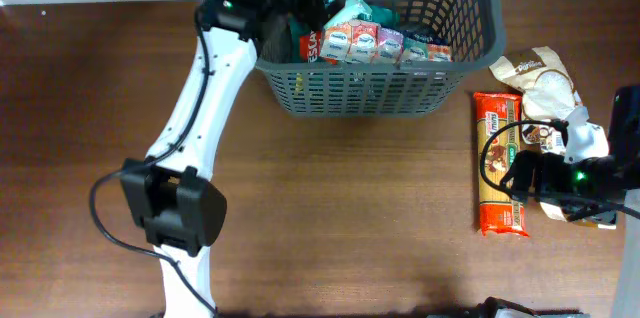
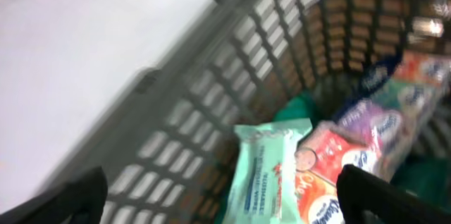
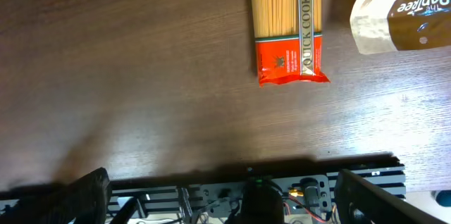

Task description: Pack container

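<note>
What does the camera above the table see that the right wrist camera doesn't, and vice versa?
Only overhead: the grey basket of packets, with the left arm reaching in. Only right wrist: the readable QUICK COOK print, up close. Both: the spaghetti packet and white-brown bag lying on the wooden table.

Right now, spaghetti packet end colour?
Long plastic spaghetti packet: red end, clear middle; right wrist view best.
</note>
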